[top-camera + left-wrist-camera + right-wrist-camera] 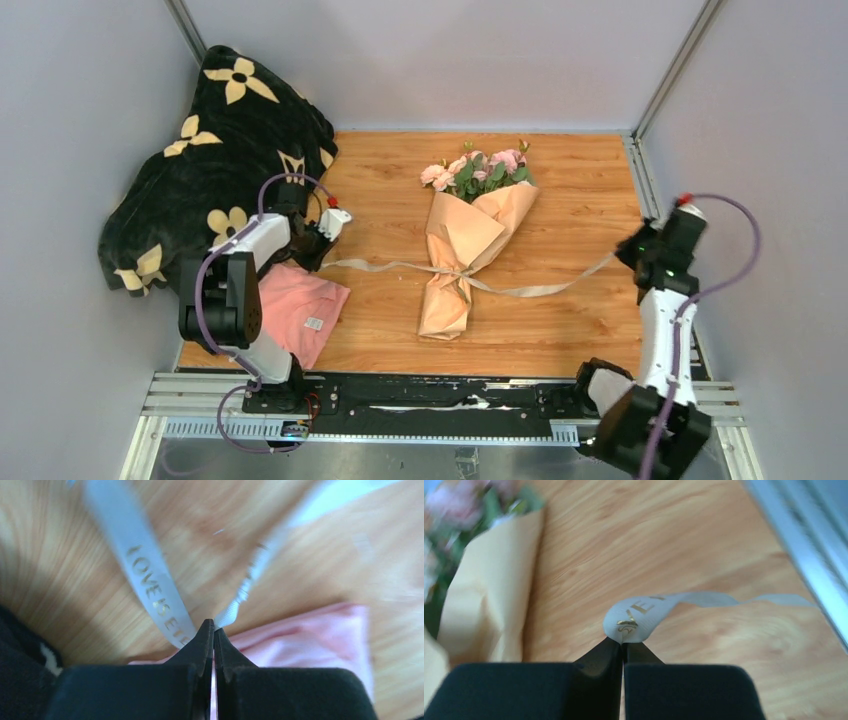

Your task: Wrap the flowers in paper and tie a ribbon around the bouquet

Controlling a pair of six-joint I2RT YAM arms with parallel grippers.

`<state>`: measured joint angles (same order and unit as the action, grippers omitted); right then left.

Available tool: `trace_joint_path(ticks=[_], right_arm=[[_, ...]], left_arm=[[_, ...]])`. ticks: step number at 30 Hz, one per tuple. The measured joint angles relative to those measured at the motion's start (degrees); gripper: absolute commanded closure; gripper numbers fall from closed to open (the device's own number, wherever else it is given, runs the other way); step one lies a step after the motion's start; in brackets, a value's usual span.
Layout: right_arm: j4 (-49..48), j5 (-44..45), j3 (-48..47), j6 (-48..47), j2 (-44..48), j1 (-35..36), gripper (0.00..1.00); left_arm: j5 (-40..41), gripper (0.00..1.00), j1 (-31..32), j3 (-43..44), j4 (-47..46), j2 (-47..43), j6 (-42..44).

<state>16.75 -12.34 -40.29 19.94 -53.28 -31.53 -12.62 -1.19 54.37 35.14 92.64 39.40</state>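
**A:** Nearest first. What have the jaws got?

**B:** Both pairs are pressed fully together, each pinching one end of the ribbon (540, 291). The left jaws grip it just over the pink cloth (300, 312). The right jaws grip it near the right edge of the tabletop (570, 200).

**A:** And between them?

**B:** The ribbon runs across the wood to the waist of the bouquet (450, 300), which lies mid-tabletop with its narrow end toward the arms. It crosses there in what looks like a knot.

**A:** So the wrapping is done?

**B:** I'd say so. The paper (462, 240) is closed in a cone round the stems, and the flowers (478, 168) show at the far end.

**A:** What's left?

**B:** The ribbon lies loose on both sides, so I judge the knot wants drawing tight. Whether a bow is meant I can't tell. After that, only letting go.

**A:** Anything beyond?

**B:** A black blanket (220, 150) heaped in the far left corner, well apart from the bouquet.
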Motion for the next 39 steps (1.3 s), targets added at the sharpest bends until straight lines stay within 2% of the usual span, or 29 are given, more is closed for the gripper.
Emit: trace_joint_path(ticks=[2, 5, 8, 10, 12, 14, 15, 18, 22, 25, 27, 30, 31, 34, 39], right_arm=[[1.0, 2.9, -2.2, -1.7, -0.1, 13.6, 1.0], [3.2, 5.8, -3.3, -2.2, 0.3, 28.3, 0.99], [7.3, 8.3, -3.3, -1.6, 0.5, 40.0, 0.93], [10.7, 8.8, -3.3, -0.5, -1.0, 48.4, 0.85], [12.9, 8.7, -3.2, 0.6, -3.3, 53.7, 0.69], [16.3, 8.4, -3.1, 1.7, -7.1, 59.2, 0.58], [17.9, 8.4, -3.1, 2.3, -8.7, 60.9, 0.54], [25.2, 11.3, -3.8, 3.4, -12.2, 64.6, 0.35], [33.3, 22.3, -9.7, 4.7, -11.5, 69.1, 0.32], [34.7, 32.5, -16.1, 1.9, -12.0, 77.4, 0.32], [29.1, 34.9, -17.2, -4.7, -12.2, 83.1, 0.32], [12.8, 28.3, -11.5, -16.1, -11.3, 87.3, 0.29], [4.0, 24.3, -7.6, -20.3, -11.0, 87.8, 0.29], [-14.1, 16.5, -0.2, -27.4, -13.0, 87.9, 0.29], [-33.9, 11.7, 1.3, -33.1, -21.2, 87.9, 0.34]], left_arm=[[-1.0, 1.0, 4.2, 0.9, 3.3, -2.3, -0.6], [-3.9, 1.0, 12.5, 5.5, 8.8, -6.6, -1.4], [-7.8, 1.0, 20.1, 14.0, 13.3, -11.9, -3.4], [-10.9, 1.0, 24.3, 20.8, 14.8, -16.3, -5.3], [-13.0, 1.0, 26.7, 24.0, 15.2, -19.4, -6.6], [-15.2, 1.0, 29.4, 26.5, 16.1, -22.6, -8.5], [-16.3, 1.0, 30.5, 27.4, 16.6, -23.8, -9.5], [-19.5, 1.0, 32.4, 29.2, 18.7, -25.0, -12.2], [-21.5, 1.0, 32.7, 29.5, 20.2, -24.6, -14.9], [-22.6, 1.0, 32.9, 29.5, 21.3, -24.6, -16.4], [-22.9, 1.0, 32.9, 29.9, 21.8, -24.7, -17.2], [-22.9, 1.0, 32.9, 30.9, 22.2, -24.7, -17.7], [-22.8, 1.0, 32.9, 31.1, 22.2, -24.9, -17.8], [-21.9, 1.0, 32.9, 31.2, 22.4, -25.8, -18.2], [-20.6, 1.0, 32.9, 31.2, 23.1, -27.2, -18.4]])
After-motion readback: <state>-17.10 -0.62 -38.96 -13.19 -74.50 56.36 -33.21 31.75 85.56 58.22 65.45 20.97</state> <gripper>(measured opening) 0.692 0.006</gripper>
